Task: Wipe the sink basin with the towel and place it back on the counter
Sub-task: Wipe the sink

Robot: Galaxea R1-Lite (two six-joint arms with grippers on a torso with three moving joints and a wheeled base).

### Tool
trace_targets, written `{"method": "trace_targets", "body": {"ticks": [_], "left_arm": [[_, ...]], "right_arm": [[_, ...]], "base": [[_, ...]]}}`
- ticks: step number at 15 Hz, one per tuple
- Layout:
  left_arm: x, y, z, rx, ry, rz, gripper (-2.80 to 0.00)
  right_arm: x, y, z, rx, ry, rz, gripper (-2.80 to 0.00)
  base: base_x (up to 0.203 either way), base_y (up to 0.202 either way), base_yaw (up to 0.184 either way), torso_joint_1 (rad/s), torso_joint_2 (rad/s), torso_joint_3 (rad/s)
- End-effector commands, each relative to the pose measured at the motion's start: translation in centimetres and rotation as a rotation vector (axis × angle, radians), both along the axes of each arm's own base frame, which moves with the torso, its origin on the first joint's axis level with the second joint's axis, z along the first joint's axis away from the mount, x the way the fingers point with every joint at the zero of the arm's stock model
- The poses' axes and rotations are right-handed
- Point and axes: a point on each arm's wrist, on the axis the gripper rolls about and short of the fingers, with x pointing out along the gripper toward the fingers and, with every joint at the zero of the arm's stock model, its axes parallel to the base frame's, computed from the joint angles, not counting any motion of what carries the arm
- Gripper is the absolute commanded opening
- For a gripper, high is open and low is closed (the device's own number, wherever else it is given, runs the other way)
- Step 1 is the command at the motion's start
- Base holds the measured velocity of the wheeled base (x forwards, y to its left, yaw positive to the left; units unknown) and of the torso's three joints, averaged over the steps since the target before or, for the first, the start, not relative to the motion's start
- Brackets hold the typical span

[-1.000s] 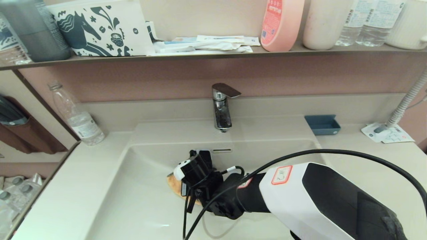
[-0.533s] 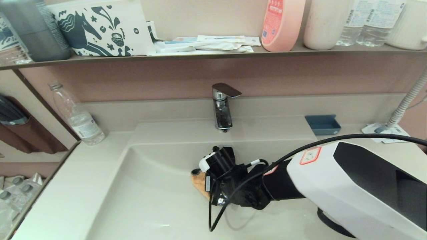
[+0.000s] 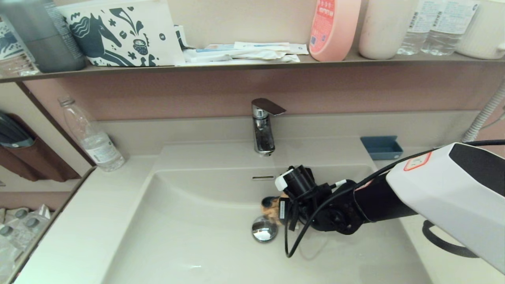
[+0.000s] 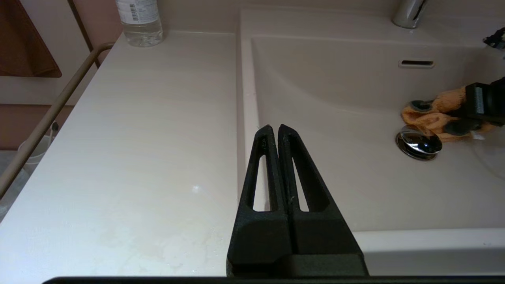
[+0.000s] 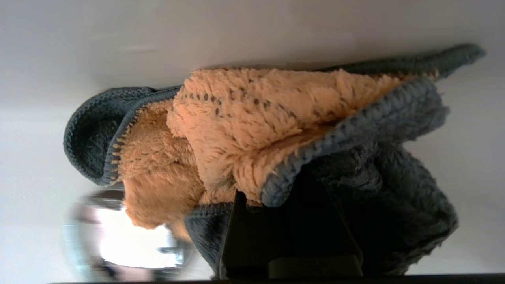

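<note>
Inside sink basin (image 3: 189, 236): one towel (image 3: 272, 211) clamped by right gripper (image 3: 282, 209) jaws; left gripper (image 4: 274, 130) jaws closed, empty.

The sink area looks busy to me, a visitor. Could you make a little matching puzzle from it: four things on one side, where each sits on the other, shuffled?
Things:
1. towel
2. clear water bottle
3. blue tray
4. pink bottle

Places:
A. on the brown shelf above the faucet
B. on the counter, left of the sink basin
C. in the right gripper, down by the drain plug
D. on the counter, right of the faucet

Pairs: 1-C, 2-B, 3-D, 4-A
</note>
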Motion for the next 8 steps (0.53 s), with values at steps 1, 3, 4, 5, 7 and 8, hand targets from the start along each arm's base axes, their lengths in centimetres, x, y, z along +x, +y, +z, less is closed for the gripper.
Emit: {"method": "trace_targets", "body": {"ticks": [1,3,4,5,7,8], "left_arm": [[0.0,0.0,0.0,0.000,0.000,-0.001,-2.80],[0.0,0.0,0.0,-0.001,0.000,0.000,-2.80],[0.0,0.0,0.0,-0.001,-0.002,0.000,-2.80],[0.0,0.0,0.0,0.000,0.000,0.000,-2.80],[0.0,0.0,0.0,-0.001,0.000,0.000,-2.80],[0.0,0.0,0.0,0.000,0.000,0.000,-2.80]], "right_arm": [[-0.3,-1.4,0.9,-0.011,-0.002,-0.011,-2.80],[-0.6,-2.9,0.9,-0.072,0.027,0.009,-2.80],[-0.8,-3.6,0.8,-0.099,0.053,0.010,-2.80],[-1.2,-4.1,0.7,-0.129,0.098,0.008,-2.80],[-2.5,-5.2,0.6,-0.216,0.239,0.010,-2.80],[-3.4,-5.7,0.6,-0.258,0.326,0.019,-2.80]], "base": [[0.000,0.000,0.000,0.000,0.00,0.000],[0.000,0.000,0.000,0.000,0.00,0.000],[0.000,0.000,0.000,0.000,0.00,0.000],[0.000,0.000,0.000,0.000,0.00,0.000],[0.000,0.000,0.000,0.000,0.00,0.000],[0.000,0.000,0.000,0.000,0.00,0.000]]}}
